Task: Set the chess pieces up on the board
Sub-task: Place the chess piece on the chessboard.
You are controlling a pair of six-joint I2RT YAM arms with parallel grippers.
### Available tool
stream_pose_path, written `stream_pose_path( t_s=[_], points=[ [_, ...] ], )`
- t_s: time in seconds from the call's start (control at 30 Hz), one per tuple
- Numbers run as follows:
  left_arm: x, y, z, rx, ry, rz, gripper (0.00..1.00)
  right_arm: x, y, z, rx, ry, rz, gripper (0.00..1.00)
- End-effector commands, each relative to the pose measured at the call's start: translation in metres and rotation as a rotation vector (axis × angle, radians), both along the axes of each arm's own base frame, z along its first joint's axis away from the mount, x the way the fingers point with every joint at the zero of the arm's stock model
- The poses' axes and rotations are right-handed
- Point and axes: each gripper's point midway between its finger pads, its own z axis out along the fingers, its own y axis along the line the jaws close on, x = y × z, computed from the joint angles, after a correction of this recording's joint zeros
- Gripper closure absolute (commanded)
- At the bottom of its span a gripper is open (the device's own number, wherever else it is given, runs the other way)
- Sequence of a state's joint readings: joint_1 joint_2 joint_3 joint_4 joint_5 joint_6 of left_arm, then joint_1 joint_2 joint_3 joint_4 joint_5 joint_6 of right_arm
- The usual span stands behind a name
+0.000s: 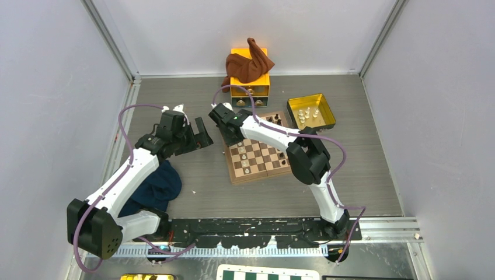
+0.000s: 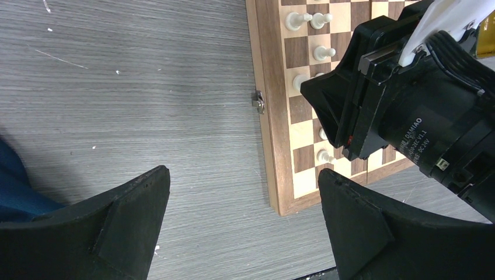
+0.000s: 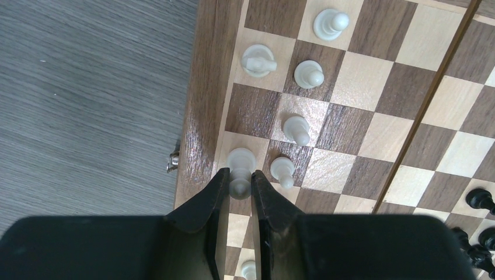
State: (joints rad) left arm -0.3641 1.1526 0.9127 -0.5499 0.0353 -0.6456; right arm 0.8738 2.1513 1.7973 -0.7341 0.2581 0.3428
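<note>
The wooden chessboard point(image 1: 262, 157) lies mid-table. My right gripper point(image 3: 239, 178) is shut on a cream-white piece point(image 3: 240, 166) at the board's left edge column, by the border point(image 3: 201, 87). Several other white pieces point(image 3: 296, 128) stand on nearby squares. Dark pieces point(image 3: 481, 198) show at the right edge of the right wrist view. In the top view the right gripper point(image 1: 229, 137) is over the board's far-left corner. My left gripper point(image 2: 243, 172) is open and empty above bare table just left of the board point(image 2: 265, 70); it also shows in the top view point(image 1: 202, 133).
A yellow tray point(image 1: 327, 105) with a few white pieces stands at back right. An orange drawer box point(image 1: 257, 87) with a brown cloth point(image 1: 248, 64) sits behind the board. A blue cloth point(image 1: 154, 186) lies under the left arm. A green-and-white board point(image 1: 268, 273) lies at the near edge.
</note>
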Motion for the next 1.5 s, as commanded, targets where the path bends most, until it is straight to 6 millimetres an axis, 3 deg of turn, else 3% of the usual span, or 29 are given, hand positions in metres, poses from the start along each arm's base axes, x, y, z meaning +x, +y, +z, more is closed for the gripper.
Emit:
stream_pose_path(
  t_s=[0.0,0.2,0.67,0.93,1.17,1.33,1.47],
  points=[
    [0.012,-0.003,0.021,-0.022,-0.075,-0.005,0.02,0.005,0.008,0.011,0.037,-0.017,-0.005,0.91],
    [0.012,-0.002,0.020,-0.021,-0.075,-0.004,0.02,0.005,0.008,0.011,0.038,-0.015,-0.003,0.86],
    [0.015,-0.005,0.020,-0.024,-0.073,-0.010,0.02,0.008,0.009,0.020,0.045,-0.037,0.003,0.65],
    [0.016,-0.006,0.020,-0.025,-0.073,-0.014,0.02,0.011,0.010,0.029,0.050,-0.057,0.006,0.64],
    [0.018,-0.006,0.022,-0.021,-0.079,-0.017,0.02,0.016,0.013,0.056,0.077,-0.095,0.008,0.64],
    [0.020,-0.006,0.024,-0.022,-0.085,-0.017,0.02,0.019,0.014,0.088,0.120,-0.141,0.001,0.64],
    [0.020,-0.006,0.025,-0.023,-0.087,-0.016,0.02,0.028,0.002,0.119,0.136,-0.216,-0.036,0.64]
  ],
)
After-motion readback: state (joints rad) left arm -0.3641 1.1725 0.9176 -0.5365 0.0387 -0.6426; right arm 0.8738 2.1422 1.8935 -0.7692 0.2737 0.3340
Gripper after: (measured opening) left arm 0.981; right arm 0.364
